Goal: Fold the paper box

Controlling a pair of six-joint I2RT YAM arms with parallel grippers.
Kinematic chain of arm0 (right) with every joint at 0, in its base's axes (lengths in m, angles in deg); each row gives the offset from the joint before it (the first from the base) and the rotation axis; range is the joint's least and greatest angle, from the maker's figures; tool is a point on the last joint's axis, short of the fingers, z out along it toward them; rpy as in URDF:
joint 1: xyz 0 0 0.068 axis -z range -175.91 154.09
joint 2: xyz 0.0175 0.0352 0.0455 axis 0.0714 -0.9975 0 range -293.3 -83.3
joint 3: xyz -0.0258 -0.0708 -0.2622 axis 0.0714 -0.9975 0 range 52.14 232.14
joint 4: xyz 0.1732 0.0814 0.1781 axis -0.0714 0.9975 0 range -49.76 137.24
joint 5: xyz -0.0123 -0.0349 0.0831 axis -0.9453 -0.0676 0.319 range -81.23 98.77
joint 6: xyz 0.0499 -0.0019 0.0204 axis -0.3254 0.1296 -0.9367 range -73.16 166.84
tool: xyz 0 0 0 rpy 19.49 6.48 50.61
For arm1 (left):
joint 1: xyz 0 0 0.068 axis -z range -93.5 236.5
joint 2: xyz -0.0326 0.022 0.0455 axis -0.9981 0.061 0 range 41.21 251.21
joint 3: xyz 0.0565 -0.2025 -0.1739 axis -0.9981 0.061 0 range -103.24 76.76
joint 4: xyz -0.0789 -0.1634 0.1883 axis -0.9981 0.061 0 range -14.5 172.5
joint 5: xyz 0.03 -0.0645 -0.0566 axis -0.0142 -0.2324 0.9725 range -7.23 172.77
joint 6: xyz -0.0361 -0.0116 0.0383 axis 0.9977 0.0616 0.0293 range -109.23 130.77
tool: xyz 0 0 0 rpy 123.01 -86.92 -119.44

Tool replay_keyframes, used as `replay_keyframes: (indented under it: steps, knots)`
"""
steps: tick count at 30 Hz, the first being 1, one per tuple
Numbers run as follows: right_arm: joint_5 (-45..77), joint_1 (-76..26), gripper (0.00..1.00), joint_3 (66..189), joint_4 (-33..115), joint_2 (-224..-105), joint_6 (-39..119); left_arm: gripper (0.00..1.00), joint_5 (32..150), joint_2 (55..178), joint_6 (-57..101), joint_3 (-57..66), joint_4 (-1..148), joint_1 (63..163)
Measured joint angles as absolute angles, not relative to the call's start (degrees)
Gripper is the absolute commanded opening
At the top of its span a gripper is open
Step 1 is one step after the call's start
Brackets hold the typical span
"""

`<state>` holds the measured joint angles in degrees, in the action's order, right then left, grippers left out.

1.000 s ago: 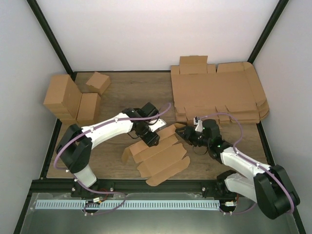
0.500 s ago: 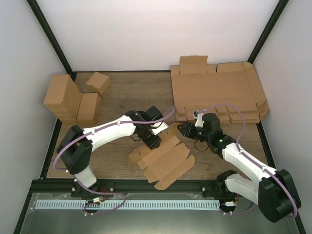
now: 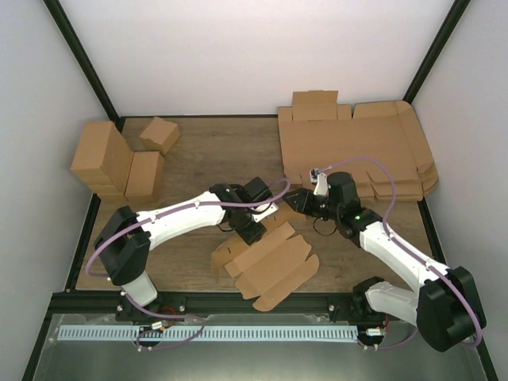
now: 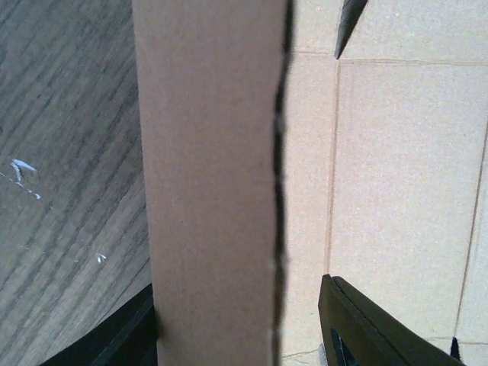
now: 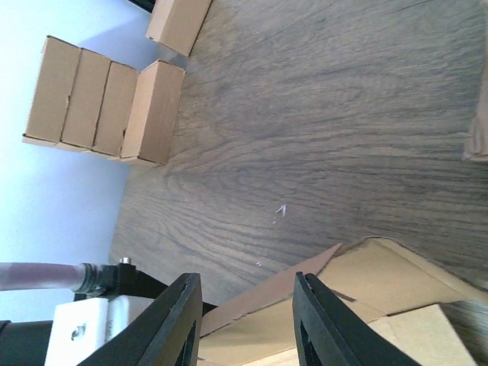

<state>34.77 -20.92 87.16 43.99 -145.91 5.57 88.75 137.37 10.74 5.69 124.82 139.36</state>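
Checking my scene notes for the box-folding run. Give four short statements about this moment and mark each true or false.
1. The paper box lies on the near half of the table. True.
2. The pile of flat sheets sits far left. False: it is far right; the folded boxes are far left.
3. Part of the paper box stands upright between the fingers of the left gripper. True.
4. The right gripper is clamped shut. False: its jaws stand apart.
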Motion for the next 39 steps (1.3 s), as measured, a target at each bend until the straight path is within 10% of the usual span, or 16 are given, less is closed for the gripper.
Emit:
replay_keyframes:
  steps: [26, 32, 39]
  knots:
    - [43.69, -20.92, 0.25, 75.82, 38.85, -145.34, -2.17, 0.75, 85.16, 139.55, 15.37, 3.68, 124.23, 144.67]
    - [42.97, -20.92, 0.27, 74.16, 38.72, -145.25, -2.22, 0.66, 88.79, 139.55, 16.18, 3.70, 122.37, 144.43]
    - [41.13, -20.92, 0.29, 74.16, 42.41, -138.98, -1.89, 0.30, 89.03, 139.53, 16.71, 3.70, 121.87, 144.02]
